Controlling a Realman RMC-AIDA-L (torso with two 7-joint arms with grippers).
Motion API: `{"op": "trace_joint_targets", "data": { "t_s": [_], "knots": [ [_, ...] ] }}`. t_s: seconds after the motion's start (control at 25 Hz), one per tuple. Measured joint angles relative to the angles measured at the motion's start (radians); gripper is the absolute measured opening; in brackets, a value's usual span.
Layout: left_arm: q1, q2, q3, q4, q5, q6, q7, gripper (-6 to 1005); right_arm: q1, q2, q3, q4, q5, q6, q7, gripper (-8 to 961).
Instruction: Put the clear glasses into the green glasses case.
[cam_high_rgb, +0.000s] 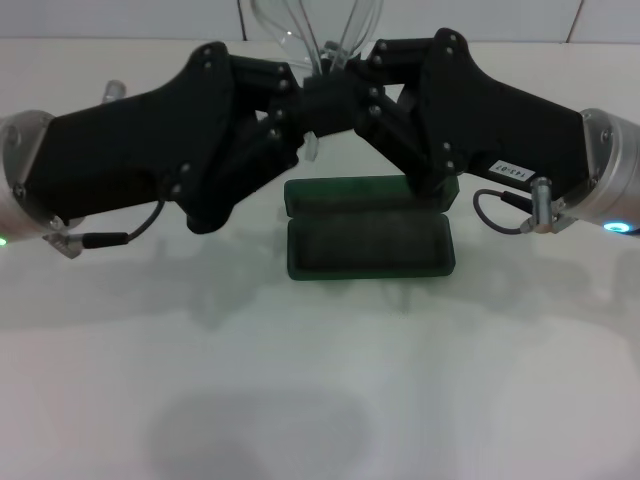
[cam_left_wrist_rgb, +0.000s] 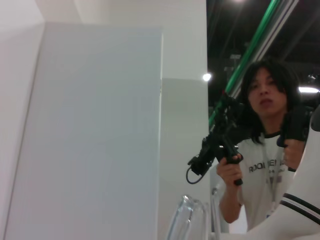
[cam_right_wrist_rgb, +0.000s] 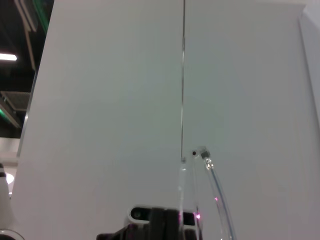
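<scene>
We judge the clear glasses (cam_high_rgb: 318, 35) to be light, thin and a little springy, with smooth plastic that can slip, so they should be held at the thicker part near the hinges and bridge, not by the long arms. Now they are held up in the air between the two tools, with the lens part above the fingertips. The left tool (cam_high_rgb: 290, 105) and the right tool (cam_high_rgb: 362, 98) meet in the middle, and both look closed on the clear glasses, each from its own side. The green glasses case (cam_high_rgb: 368, 238) lies open on the bench (cam_high_rgb: 320, 400), directly below and slightly nearer than the tools, lid up, and its inside looks empty
</scene>
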Motion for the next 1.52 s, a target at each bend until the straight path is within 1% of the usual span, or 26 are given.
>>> {"op": "trace_joint_targets", "data": {
  "t_s": [0.4, 1.52],
  "knots": [
    [0.007, 0.001, -0.036, 0.0, -0.002, 0.0, 0.001, 44, 0.0, -0.002, 0.005, 0.002, -0.006, 0.008, -0.007, 52],
    [0.007, -0.001, -0.038, -0.011, -0.002, -0.003, 0.004, 44, 0.01, 0.0, -0.01, 0.0, -0.019, 0.026, -0.008, 53]
  ]
}}
